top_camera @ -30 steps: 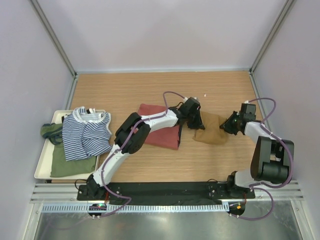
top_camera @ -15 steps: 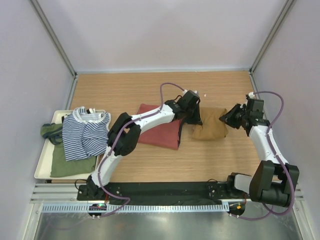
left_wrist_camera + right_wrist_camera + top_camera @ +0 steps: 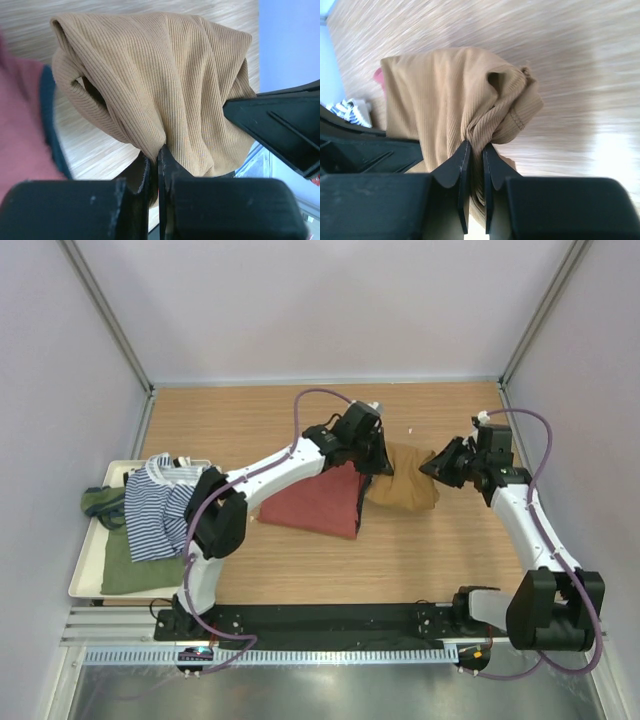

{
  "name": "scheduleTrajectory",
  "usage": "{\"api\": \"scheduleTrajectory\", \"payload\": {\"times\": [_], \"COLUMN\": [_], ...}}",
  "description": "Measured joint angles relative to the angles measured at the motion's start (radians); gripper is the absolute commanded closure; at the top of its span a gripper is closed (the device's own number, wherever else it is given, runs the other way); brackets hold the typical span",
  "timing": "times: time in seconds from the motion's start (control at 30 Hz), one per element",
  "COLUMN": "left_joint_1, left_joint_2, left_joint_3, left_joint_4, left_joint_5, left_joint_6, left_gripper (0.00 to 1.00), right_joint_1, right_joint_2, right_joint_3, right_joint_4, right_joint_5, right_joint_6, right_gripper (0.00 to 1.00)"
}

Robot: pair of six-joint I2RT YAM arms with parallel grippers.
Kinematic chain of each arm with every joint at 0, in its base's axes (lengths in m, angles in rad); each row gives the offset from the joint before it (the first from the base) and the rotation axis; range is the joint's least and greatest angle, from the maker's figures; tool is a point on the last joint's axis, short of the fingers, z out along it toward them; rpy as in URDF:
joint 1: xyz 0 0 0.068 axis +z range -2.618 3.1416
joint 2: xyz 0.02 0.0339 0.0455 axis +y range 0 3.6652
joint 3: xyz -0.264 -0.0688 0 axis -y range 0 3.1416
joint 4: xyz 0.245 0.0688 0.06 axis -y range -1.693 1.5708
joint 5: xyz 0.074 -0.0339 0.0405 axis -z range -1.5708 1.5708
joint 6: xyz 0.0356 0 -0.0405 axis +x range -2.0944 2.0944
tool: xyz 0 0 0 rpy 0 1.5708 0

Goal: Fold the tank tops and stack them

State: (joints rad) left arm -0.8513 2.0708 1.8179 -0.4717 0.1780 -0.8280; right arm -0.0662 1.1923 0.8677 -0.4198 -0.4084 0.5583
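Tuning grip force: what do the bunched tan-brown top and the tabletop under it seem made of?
Tan-brown tank top: soft matte rib-knit cloth, fibre unclear; fine parallel ribs, limp folds. Table: pale wood or wood-look laminate; streaky grain, slight sheen.

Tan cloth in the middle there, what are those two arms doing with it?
The left gripper and right gripper each pinch one end of the tan top, holding it bunched between them beside the red top. A striped top and a green top lie on the tray at the left.
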Motion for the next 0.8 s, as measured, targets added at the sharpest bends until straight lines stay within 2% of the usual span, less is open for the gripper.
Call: {"api": "scheduleTrajectory", "payload": {"times": [0.4,0.6,0.8], "left_joint_1": [0.204,0.318,0.398], "left_joint_2": [-0.29,-0.399,-0.444], "left_joint_3": [-0.313,-0.431,-0.515], "left_joint_4": [-0.033,-0.102,-0.131], "left_joint_5": [0.04,0.061,0.069], "left_joint_6": [0.088,0.152,0.19], "left_gripper": [1.0,1.0,1.0], "right_joint_1": [0.401,0.549,0.631], "right_joint_2": [0.13,0.252,0.397], "right_joint_3": [0.104,0.146,0.23], "right_joint_4": [0.098,0.151,0.183], "right_joint_5": [0.153,0.226,0.274], "right_joint_6": [0.153,0.209,0.223], "right_gripper": [0.99,0.99,0.99]}}
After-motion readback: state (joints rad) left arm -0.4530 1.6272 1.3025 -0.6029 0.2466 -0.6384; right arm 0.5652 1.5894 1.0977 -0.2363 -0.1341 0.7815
